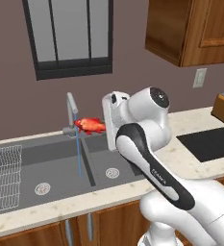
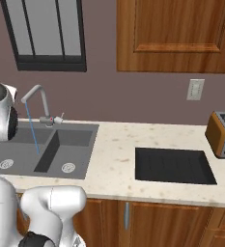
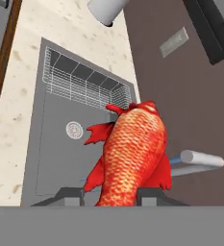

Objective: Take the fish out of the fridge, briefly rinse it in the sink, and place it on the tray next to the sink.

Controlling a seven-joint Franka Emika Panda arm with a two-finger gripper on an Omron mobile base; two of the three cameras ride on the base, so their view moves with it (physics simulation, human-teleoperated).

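The red-orange fish point(image 1: 90, 125) hangs in the air above the dark grey double sink point(image 1: 56, 156), just right of the faucet's spout point(image 1: 72, 104). My gripper point(image 3: 111, 194) is shut on the fish point(image 3: 132, 153), whose tail end sits between the two dark fingertips point(image 3: 68, 194). A thin blue stream of water point(image 1: 79, 153) runs from the faucet into the sink beside the fish. The flat black tray point(image 1: 209, 143) lies on the counter right of the sink point(image 2: 75, 137), bare. The fridge is out of view.
A wire dish rack point(image 1: 3, 178) fills the sink's far left end. An orange toaster point(image 2: 222, 134) stands on the counter right of the tray point(image 2: 174, 165). Wooden wall cabinets point(image 1: 195, 29) hang above the counter. My own white arm blocks the right basin in the left base view.
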